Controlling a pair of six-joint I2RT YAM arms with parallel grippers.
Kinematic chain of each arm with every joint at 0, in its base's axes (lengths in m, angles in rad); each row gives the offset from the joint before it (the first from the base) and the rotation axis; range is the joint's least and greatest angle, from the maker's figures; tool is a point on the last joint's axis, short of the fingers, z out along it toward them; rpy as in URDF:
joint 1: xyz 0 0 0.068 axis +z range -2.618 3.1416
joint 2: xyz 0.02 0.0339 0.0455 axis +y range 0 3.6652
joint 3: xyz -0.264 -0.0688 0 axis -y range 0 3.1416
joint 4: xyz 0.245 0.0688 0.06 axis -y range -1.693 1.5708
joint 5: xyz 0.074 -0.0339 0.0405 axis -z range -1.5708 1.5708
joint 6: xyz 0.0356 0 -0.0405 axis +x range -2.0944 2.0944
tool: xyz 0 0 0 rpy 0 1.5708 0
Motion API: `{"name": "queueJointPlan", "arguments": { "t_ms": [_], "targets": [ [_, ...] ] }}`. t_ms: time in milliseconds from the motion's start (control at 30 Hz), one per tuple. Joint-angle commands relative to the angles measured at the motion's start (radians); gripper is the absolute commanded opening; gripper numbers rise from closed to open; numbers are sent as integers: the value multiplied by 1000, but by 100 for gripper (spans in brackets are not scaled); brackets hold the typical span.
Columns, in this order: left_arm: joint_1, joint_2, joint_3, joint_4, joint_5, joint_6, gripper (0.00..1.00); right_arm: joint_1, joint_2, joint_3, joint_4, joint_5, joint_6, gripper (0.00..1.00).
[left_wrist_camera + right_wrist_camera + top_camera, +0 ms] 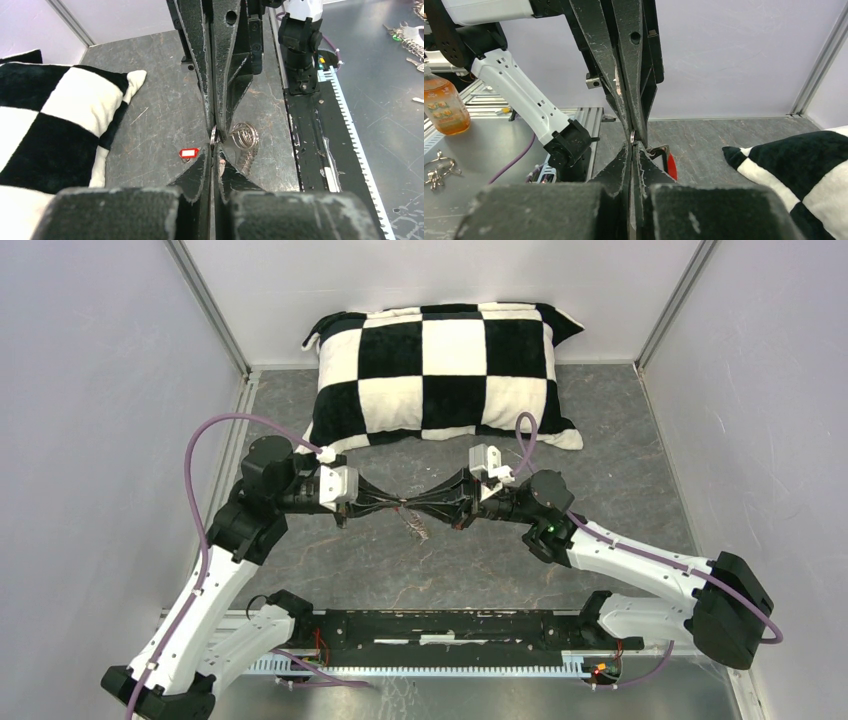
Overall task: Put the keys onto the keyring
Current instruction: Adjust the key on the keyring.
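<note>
While both arms meet tip to tip over the table (620,460) just in front of the checkered pillow (450,370), the task looks early to mid-way at best. Left gripper (213,159), reaching in from the pillow's left-corner side, is clamped tight. Its tips pinch a small silvery loop that reads as part of the keyring (245,136). The keyring's coil hangs off that pinch point, in front of the pillow's middle, apart from the pillow and apparently off the table. Red-headed key (189,153) sits just beside the tips on the pillow side; cannot tell if it is threaded on the wire or only near it. Black-and-white key not picked out; from above, whatever dangles under the tips is too small to sort. Right gripper (631,149), reaching in from the pillow's right-corner side, is also closed, nipping the same silvery loop from the opposite end. Judgement: the ring is lifted and held between both claws, so the grasp step is done. No key is clearly seated on the coil and neither key is gripped, so threading both keys is likely left.
</note>
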Motion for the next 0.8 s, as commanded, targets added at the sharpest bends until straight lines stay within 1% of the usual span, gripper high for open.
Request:
{"name": "queueJointPlan", "arguments": {
  "t_ms": [0, 33, 67, 133, 167, 267, 333, 400, 567, 767],
  "targets": [
    [-5, 3, 21, 34, -30, -40, 2, 6, -14, 6, 11, 35, -27, 11],
    [-3, 3, 21, 34, -39, -38, 2, 6, -19, 9, -13, 37, -35, 21],
    [-4, 0, 21, 32, -54, -34, 2, 7, -28, 17, -47, 43, -55, 27],
    [-4, -1, 24, 6, -83, 11, 2, 7, -42, 50, -151, 53, -115, 38],
    [-4, -1, 28, -18, -93, 54, 2, 7, -43, 82, -233, 55, -149, 39],
    [-4, 4, 34, -80, -119, 159, 2, 7, -18, 212, -496, 52, -273, 40],
    [-4, 3, 30, -105, -130, 217, 2, 7, 2, 299, -630, 49, -339, 38],
    [-5, 0, 24, -124, -133, 261, 2, 7, 10, 342, -720, 52, -377, 37],
    [-5, -3, 18, -131, -123, 289, 2, 6, 48, 425, -857, 28, -423, 36],
    [-4, -7, 23, -131, -100, 300, 2, 6, 93, 476, -897, -25, -433, 35]
  ]
}}
